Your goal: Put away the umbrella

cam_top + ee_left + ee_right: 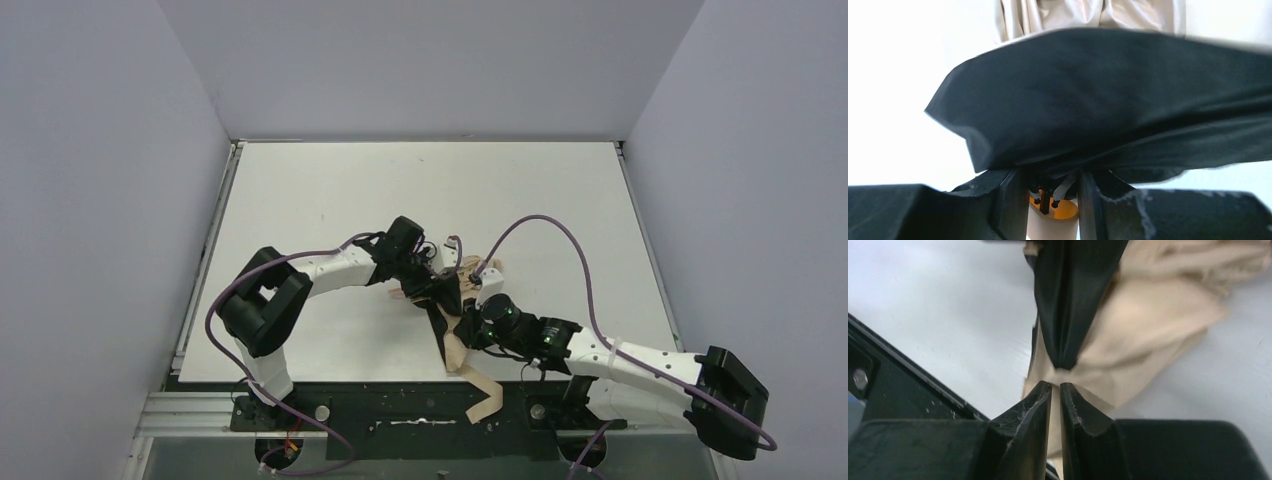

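Note:
The umbrella (443, 305) lies crumpled at the table's near middle, with tan fabric outside and black lining showing. My left gripper (428, 272) is shut on its tan handle (1050, 225), with the thin black shaft running up between the fingers (1010, 200). Black fabric (1108, 100) drapes over that gripper (1050, 175), and tan folds (1073, 15) lie beyond. My right gripper (470, 322) hovers over the tan fabric (1148, 325), just below a black fold (1073, 290). In the right wrist view this gripper (1055, 385) is shut to a thin slit, and I see nothing gripped.
A tan strip of fabric (485, 400) hangs over the table's near edge onto the black base rail (400, 400). The rail also shows in the right wrist view (898, 380). The white table (400, 190) is walled at the back and sides. Purple cables (560, 235) loop above both arms.

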You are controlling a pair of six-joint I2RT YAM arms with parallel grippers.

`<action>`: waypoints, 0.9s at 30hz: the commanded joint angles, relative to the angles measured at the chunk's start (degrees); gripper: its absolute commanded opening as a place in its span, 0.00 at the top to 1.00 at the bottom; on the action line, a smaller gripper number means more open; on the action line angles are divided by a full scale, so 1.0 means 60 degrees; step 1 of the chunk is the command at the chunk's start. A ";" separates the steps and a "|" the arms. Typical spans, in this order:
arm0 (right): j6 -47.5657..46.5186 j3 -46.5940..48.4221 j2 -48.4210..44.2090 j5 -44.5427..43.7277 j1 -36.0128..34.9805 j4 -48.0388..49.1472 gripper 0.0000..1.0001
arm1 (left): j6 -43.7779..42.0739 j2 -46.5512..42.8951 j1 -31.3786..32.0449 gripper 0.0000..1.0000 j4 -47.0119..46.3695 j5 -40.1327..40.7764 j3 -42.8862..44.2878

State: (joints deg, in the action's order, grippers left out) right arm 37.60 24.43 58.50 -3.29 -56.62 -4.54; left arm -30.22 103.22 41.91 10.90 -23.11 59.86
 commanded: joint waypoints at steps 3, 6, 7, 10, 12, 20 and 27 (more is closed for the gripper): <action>0.0449 0.0641 -0.1490 -0.0812 -0.0422 -0.2508 0.73 | 0.0076 0.0082 -0.0174 1.00 -0.0184 0.0586 0.0222; 0.0075 0.1192 -0.2514 -0.1869 -0.0405 -0.3491 0.58 | -0.0098 -0.0031 -0.0137 1.00 -0.0448 0.0600 0.0015; -0.0079 0.1443 -0.2721 -0.2295 -0.0376 -0.3831 0.52 | -0.0180 -0.0082 -0.0107 1.00 -0.0556 0.0608 -0.0084; -0.0370 0.2296 -0.2791 -0.3458 -0.0003 -0.4824 0.39 | -0.0559 -0.0301 0.0018 1.00 -0.0956 0.0678 -0.0469; -0.0616 0.2947 -0.2447 -0.3772 0.0629 -0.5322 0.34 | -0.0946 -0.0456 0.0144 1.00 -0.1286 0.0905 -0.0803; -0.3226 0.4155 -0.0399 -0.0439 0.3788 -0.4580 0.23 | -0.1855 -0.0974 0.0771 1.00 -0.3132 0.2101 -0.1992; -0.3775 0.4974 0.1463 0.1493 0.5670 -0.4721 0.19 | -0.2374 -0.1108 0.1192 1.00 -0.3732 0.2663 -0.2420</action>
State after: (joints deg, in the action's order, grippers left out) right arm 17.41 50.35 64.25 -1.52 -27.11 -33.30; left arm -40.73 97.86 47.70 -8.01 -10.74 47.05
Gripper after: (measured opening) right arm 0.814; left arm 0.285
